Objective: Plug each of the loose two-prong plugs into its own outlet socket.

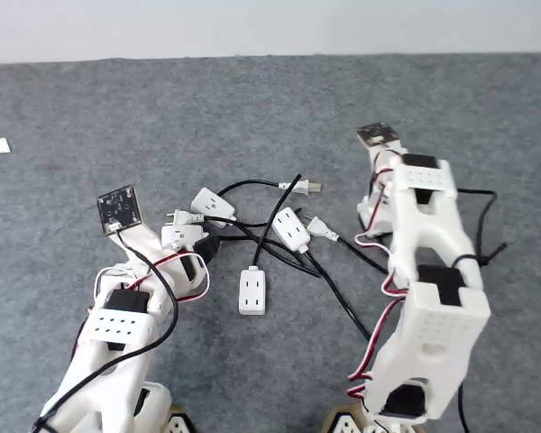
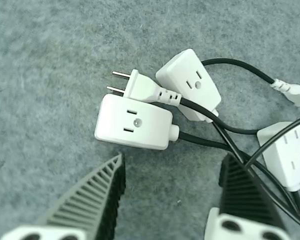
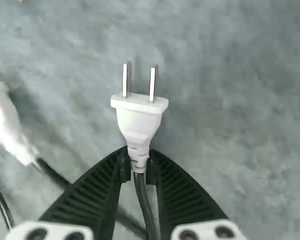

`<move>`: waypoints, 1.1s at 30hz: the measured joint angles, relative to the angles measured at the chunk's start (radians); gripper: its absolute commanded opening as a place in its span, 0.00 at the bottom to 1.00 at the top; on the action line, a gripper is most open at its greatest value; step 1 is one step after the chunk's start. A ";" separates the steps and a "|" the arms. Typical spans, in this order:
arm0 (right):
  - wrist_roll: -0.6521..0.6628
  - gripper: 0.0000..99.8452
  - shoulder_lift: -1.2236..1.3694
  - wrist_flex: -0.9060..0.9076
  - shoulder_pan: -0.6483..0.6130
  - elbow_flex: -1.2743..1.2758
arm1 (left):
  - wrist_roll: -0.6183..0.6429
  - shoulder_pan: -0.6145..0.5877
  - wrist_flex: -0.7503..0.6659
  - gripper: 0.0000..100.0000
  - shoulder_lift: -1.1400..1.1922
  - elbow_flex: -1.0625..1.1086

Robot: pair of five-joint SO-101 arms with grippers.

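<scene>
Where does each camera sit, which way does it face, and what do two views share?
High view: fixed above the table, looking down on tangled cords and outlets; left arm and right arm show.
Left wrist view: on the left arm, facing down past its open left gripper at a loose plug beside two outlets.
Right wrist view: on the right arm, facing along the right gripper, shut on the held plug.
Shared: high and left wrist views both show that loose plug.

One white plug (image 3: pixel 139 117) clamped by its neck; second plug (image 2: pixel 140 89) lies touching white socket (image 2: pixel 135 122).
</scene>
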 measured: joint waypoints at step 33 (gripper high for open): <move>0.566 0.01 -0.239 0.569 0.430 0.035 | -0.012 0.000 0.000 0.28 0.000 0.000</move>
